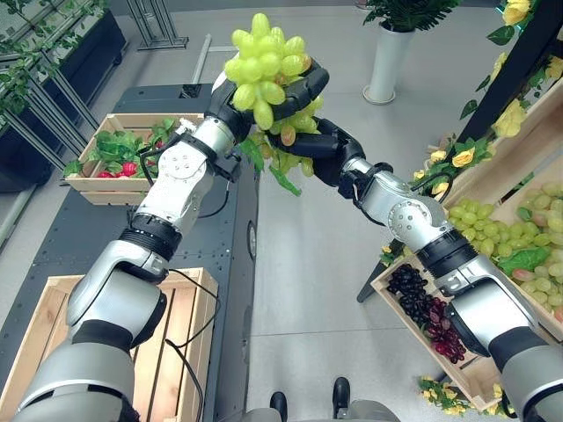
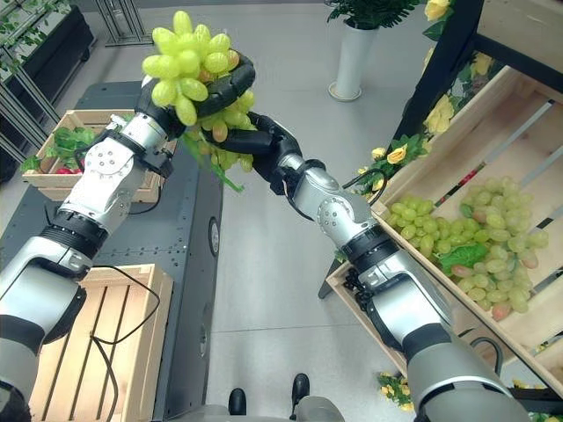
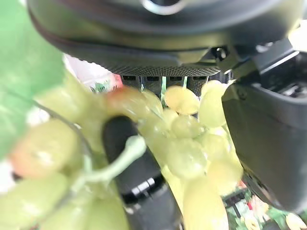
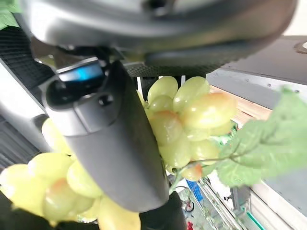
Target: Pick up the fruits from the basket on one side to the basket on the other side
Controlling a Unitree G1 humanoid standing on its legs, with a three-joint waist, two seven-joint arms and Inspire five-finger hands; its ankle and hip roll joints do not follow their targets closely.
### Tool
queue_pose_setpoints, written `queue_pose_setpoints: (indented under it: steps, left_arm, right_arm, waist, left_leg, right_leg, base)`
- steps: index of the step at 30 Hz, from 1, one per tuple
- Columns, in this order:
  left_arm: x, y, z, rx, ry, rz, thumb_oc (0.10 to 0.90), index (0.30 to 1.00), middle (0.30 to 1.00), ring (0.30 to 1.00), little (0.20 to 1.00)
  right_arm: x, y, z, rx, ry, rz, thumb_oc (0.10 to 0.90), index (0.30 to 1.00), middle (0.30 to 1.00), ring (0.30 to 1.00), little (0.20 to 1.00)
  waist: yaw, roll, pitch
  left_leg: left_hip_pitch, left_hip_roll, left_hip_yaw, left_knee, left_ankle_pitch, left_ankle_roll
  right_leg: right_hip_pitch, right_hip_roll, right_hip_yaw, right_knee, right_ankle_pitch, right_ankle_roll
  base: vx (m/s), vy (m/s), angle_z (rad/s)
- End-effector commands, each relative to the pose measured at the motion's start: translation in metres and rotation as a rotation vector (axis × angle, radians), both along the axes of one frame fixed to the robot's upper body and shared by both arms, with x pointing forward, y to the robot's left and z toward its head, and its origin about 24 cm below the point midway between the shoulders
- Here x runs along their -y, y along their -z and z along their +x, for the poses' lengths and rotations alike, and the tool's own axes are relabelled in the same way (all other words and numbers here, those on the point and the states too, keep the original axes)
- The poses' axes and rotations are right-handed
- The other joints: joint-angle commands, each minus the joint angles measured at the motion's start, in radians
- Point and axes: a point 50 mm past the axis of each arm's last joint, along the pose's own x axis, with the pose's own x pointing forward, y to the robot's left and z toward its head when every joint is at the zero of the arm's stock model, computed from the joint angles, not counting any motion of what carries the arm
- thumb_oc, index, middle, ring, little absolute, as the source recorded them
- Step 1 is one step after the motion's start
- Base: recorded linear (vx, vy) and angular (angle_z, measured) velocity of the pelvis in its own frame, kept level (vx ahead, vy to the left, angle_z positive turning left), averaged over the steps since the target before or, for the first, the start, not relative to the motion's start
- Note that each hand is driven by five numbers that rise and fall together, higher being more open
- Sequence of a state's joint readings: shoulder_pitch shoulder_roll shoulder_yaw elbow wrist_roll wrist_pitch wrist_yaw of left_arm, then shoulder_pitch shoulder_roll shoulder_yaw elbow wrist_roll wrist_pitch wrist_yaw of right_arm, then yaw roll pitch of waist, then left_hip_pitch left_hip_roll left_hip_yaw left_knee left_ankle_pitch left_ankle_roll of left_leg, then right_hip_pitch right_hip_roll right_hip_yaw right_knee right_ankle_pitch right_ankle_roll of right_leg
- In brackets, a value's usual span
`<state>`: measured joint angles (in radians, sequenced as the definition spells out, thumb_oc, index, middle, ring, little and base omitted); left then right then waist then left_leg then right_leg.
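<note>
A big bunch of green grapes [image 1: 264,61] with a leaf is held high over the floor between both hands. My left hand [image 1: 299,88] comes in from the left and curls its dark fingers round the upper part of the bunch. My right hand [image 1: 327,142] reaches in from the right and grips the lower grapes [image 2: 224,132] just beneath. In the left wrist view a dark finger [image 3: 127,158] lies among the grapes [image 3: 187,158]. The right wrist view has the thumb [image 4: 115,143] pressed across the grapes [image 4: 187,115].
A wooden crate [image 1: 114,186] with leaves and red fruit stands on the dark platform [image 1: 53,237] at the left. An empty slatted crate [image 1: 189,308] sits nearer. Slanted crates at the right hold green grapes [image 2: 466,237] and dark grapes [image 1: 422,308]. A white vase [image 1: 387,61] stands behind.
</note>
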<state>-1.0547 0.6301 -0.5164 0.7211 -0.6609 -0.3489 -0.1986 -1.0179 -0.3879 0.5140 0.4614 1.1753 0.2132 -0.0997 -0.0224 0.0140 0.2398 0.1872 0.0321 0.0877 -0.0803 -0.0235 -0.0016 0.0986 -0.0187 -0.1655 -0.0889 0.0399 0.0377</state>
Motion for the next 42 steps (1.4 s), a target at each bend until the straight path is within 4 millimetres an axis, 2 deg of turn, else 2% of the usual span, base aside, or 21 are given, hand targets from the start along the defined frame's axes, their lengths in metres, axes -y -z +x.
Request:
queue_pose_setpoints:
  steps: [1, 5, 7, 12, 20, 26, 33, 42]
  left_arm:
    - [-0.043, 0.025, 0.001, -0.036, -0.2, -0.108, 0.8, 0.9, 0.9, 0.9, 0.9]
    - [-0.06, 0.031, -0.001, -0.06, -0.266, -0.118, 0.8, 0.9, 0.9, 0.9, 0.9]
    - [-0.076, 0.036, -0.004, -0.087, -0.304, -0.143, 0.8, 0.9, 0.9, 0.9, 0.9]
    - [-0.087, 0.053, -0.01, -0.134, -0.296, -0.163, 0.8, 0.9, 0.9, 0.9, 0.9]
    - [-0.089, 0.08, -0.023, -0.197, -0.192, -0.208, 0.8, 0.9, 0.9, 0.9, 0.9]
    - [-0.083, 0.103, -0.035, -0.23, -0.098, -0.439, 0.8, 0.9, 0.9, 0.9, 0.9]
    - [-0.077, 0.144, -0.055, -0.279, -0.132, -0.573, 0.8, 0.9, 0.9, 0.9, 0.9]
    - [-0.076, 0.212, -0.087, -0.455, -0.336, -0.623, 0.8, 0.9, 0.9, 0.9, 0.9]
  right_arm:
    - [0.025, -0.037, 0.009, 0.178, 0.142, 0.191, 0.4, 0.3, 0.3, 0.3, 0.3]
    - [0.041, -0.032, 0.012, 0.174, 0.191, 0.17, 0.4, 0.3, 0.3, 0.3, 0.3]
    - [0.058, -0.027, 0.014, 0.168, 0.24, 0.151, 0.4, 0.3, 0.3, 0.3, 0.3]
    - [0.087, -0.017, 0.015, 0.159, 0.332, 0.072, 0.4, 0.3, 0.3, 0.3, 0.3]
    - [0.123, -0.003, 0.013, 0.138, 0.431, 0.02, 0.4, 0.3, 0.3, 0.3, 0.3]
    - [0.139, 0.004, 0.008, 0.159, 0.482, -0.063, 0.4, 0.3, 0.3, 0.3, 0.3]
    - [0.138, 0.0, -0.007, 0.224, 0.399, -0.137, 0.4, 0.3, 0.3, 0.3, 0.3]
    - [0.1, 0.012, -0.048, 0.272, 0.055, -0.048, 0.4, 0.3, 0.3, 0.3, 0.3]
  waist:
    - [0.016, -0.006, -0.242]
    - [0.011, -0.008, -0.239]
    - [0.006, -0.01, -0.237]
    - [0.0, -0.013, -0.232]
    - [0.002, -0.016, -0.22]
    - [0.005, -0.025, -0.211]
    - [-0.003, -0.04, -0.203]
    - [-0.051, -0.058, -0.197]
  left_leg:
    - [-0.058, -0.06, 0.008, -0.007, -0.033, 0.001]
    - [-0.056, -0.057, 0.015, -0.007, -0.035, 0.0]
    - [-0.052, -0.055, 0.022, -0.007, -0.037, -0.001]
    - [-0.045, -0.054, 0.029, -0.007, -0.041, 0.0]
    - [-0.038, -0.055, 0.029, -0.007, -0.047, 0.003]
    - [-0.034, -0.055, 0.026, -0.007, -0.05, 0.006]
    - [-0.029, -0.054, 0.027, -0.007, -0.054, 0.01]
    - [-0.026, -0.052, 0.067, -0.007, -0.06, 0.018]
  right_leg:
    - [0.008, 0.012, 0.04, 0.002, -0.047, -0.005]
    - [0.008, 0.013, 0.045, 0.002, -0.047, -0.004]
    - [0.01, 0.014, 0.049, 0.002, -0.048, -0.004]
    - [0.013, 0.015, 0.059, 0.002, -0.047, -0.002]
    - [0.014, 0.016, 0.068, 0.002, -0.044, -0.001]
    - [0.016, 0.017, 0.075, 0.002, -0.042, -0.001]
    - [0.017, 0.02, 0.089, 0.002, -0.04, -0.001]
    - [0.001, 0.025, 0.129, 0.002, -0.027, 0.008]
  base:
    - [0.0, 0.0, 0.0]
    - [0.01, 0.004, -0.08]
    - [0.03, 0.009, -0.03]
    - [0.02, 0.009, -0.03]
    - [0.03, 0.023, -0.05]
    - [0.02, 0.027, -0.02]
    - [0.01, 0.011, 0.0]
    - [0.02, 0.018, -0.09]
